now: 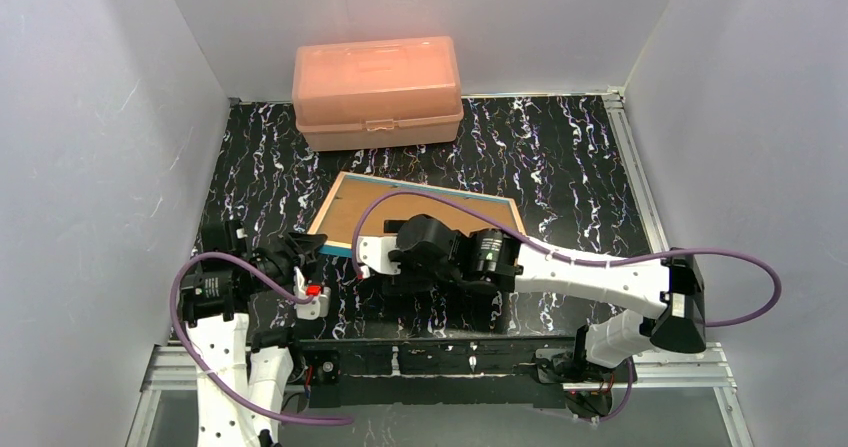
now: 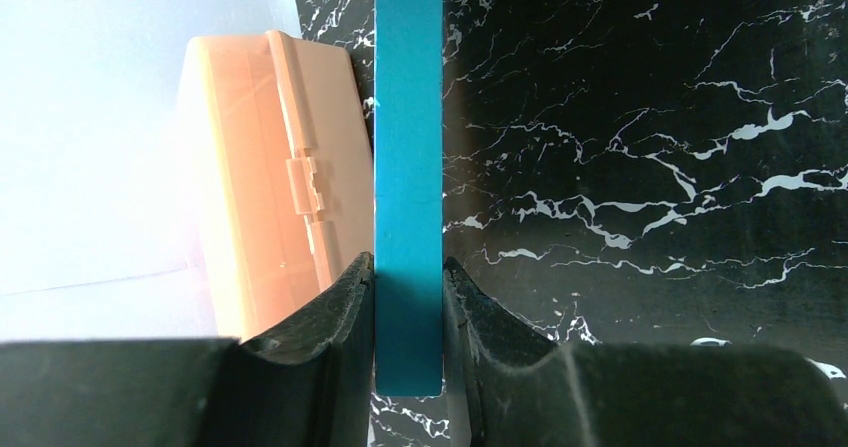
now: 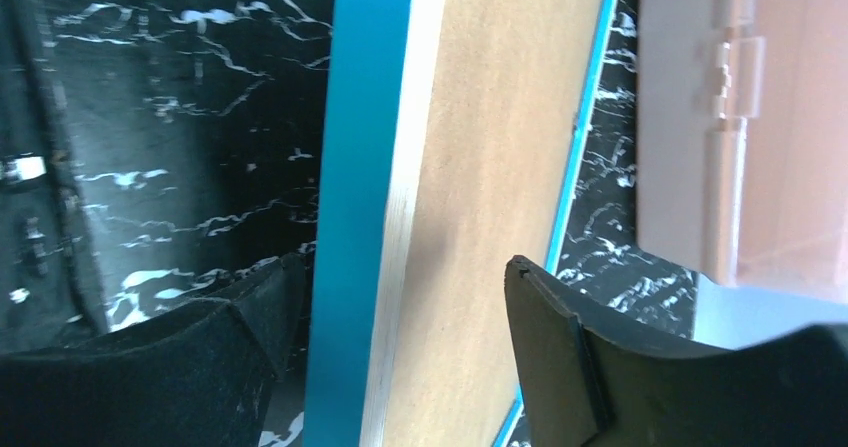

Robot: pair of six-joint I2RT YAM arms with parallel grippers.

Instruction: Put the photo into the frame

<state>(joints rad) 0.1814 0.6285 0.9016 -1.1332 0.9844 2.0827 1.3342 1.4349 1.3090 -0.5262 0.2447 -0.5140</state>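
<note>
Our left gripper (image 2: 408, 297) pinches the frame (image 2: 408, 167); our right gripper (image 3: 405, 272) straddles it, wide open. The board (image 3: 500, 167) is in; we cannot see any photo.

We see the frame (image 2: 408, 167) with a bright teal-blue rim and a pale, light-wood edge. The backing board (image 3: 490, 167) is plain brown with no pattern. The worktop (image 1: 560, 157) is black, streaked all over with white marble-like veins. The box (image 1: 377, 92) is translucent peach. The left fingers (image 2: 320, 337) and right fingers (image 3: 560, 357) are matt black. The arms (image 1: 600, 272) are white with black joints, and their cables (image 1: 730, 251) are purple. The walls (image 1: 90, 117) are pale grey-white.
</note>
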